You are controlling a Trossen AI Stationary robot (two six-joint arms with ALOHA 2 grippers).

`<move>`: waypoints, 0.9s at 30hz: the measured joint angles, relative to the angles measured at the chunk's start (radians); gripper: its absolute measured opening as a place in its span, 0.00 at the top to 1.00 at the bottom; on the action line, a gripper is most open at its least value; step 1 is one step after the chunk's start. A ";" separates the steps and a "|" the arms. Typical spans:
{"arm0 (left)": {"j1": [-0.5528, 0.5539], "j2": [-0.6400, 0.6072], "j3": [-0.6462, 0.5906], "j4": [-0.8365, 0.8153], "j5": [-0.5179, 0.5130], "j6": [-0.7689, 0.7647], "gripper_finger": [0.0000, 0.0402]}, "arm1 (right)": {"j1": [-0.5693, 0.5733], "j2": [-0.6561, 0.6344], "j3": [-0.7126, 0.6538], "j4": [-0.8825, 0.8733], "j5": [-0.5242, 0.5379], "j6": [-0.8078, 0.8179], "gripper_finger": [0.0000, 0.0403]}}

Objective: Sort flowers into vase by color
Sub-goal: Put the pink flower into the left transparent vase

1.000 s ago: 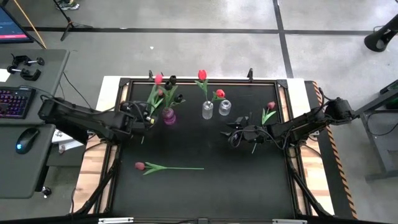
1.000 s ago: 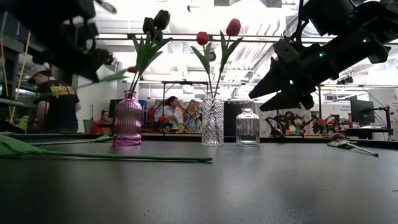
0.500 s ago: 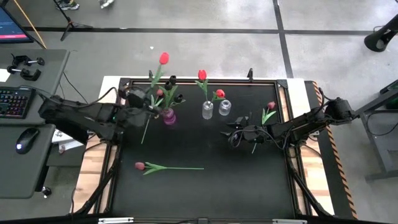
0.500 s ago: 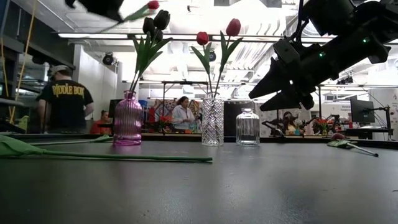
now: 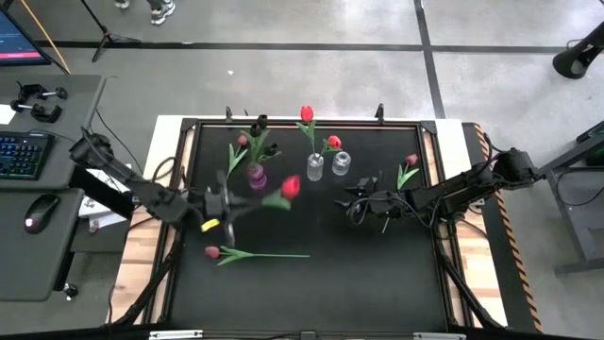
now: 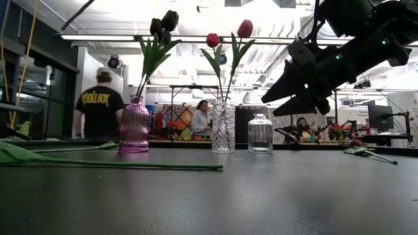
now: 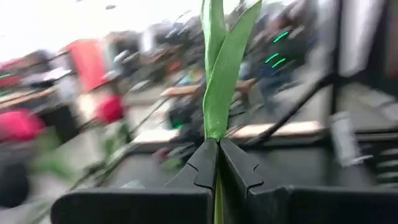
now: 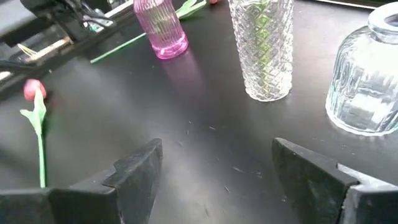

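Three vases at the back of the table, one red tulip held above it

The pink vase (image 5: 256, 176) holds two black tulips (image 6: 162, 23); the tall clear vase (image 5: 314, 167) holds two red tulips (image 6: 227, 34); the squat clear vase (image 5: 341, 162) holds none that shows. The left gripper (image 5: 219, 202) pinches a red tulip (image 5: 289, 186) by its stem (blurred). The right gripper (image 5: 361, 201) hovers, fingers wide, near a pink tulip (image 5: 408, 170); another tulip (image 5: 253, 253) lies on the table (image 5: 311, 293).

Probably a robotics lab: concrete floor (image 5: 311, 76), desk with keyboard (image 5: 21, 154), people (image 6: 99, 104) beyond.
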 joint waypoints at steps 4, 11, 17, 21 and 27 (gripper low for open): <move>0.009 0.052 -0.169 0.370 0.168 0.058 1.00 | 0.023 0.003 0.000 0.062 -0.006 -0.007 0.29; 0.051 0.213 -0.291 0.688 0.195 0.042 1.00 | 0.116 0.136 0.002 0.525 -0.036 -0.231 0.29; 0.097 0.308 -0.272 0.797 0.196 0.080 1.00 | 0.154 0.339 0.126 0.913 -0.106 -0.461 0.29; 0.138 0.334 -0.250 0.821 0.192 0.082 1.00 | 0.147 0.401 0.296 0.874 -0.176 -0.635 0.29; 0.154 0.341 -0.245 0.780 0.196 0.060 1.00 | 0.147 0.399 0.495 0.602 -0.142 -0.775 0.29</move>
